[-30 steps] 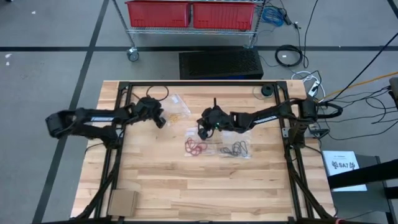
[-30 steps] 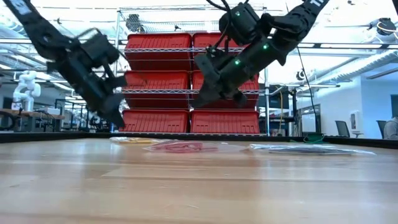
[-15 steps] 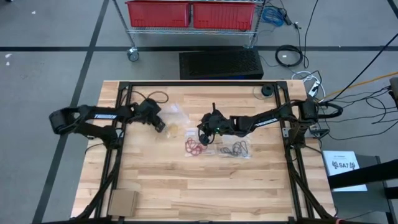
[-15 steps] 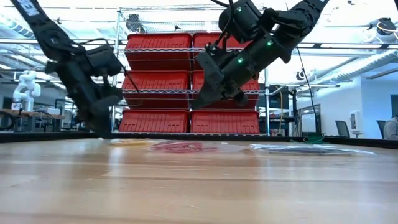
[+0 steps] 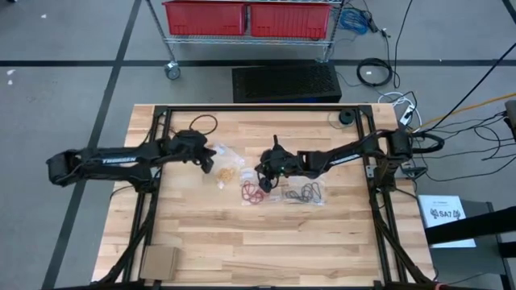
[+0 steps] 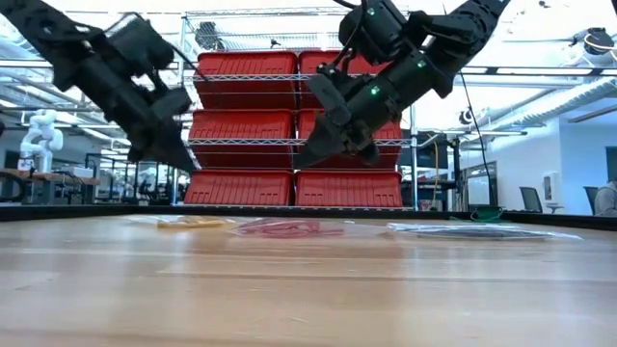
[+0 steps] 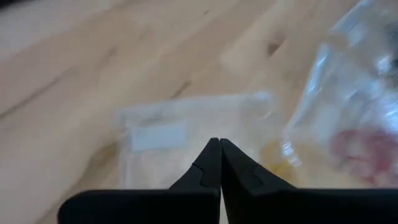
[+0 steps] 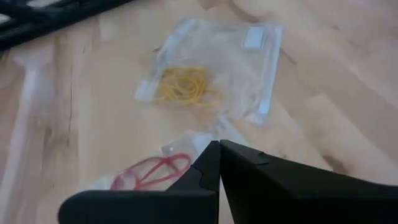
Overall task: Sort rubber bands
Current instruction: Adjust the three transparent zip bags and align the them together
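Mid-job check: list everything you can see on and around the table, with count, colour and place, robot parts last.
Yellow bands: one bunch, in a clear bag, table centre-left.
Red bands: one bunch, in clear plastic, table centre.
Dark bands: one bunch, on clear plastic, right of the red ones.
Cardboard piece: one, tan, near-left corner of the table.
Red bins: several, on a wire rack beyond the table.
Black mat: one, on the floor behind the table.
Cables: several, dark, floor at the right.
Left hand: shut, above the table beside the yellow bands' bag.
Right hand: shut, raised over the red bands.
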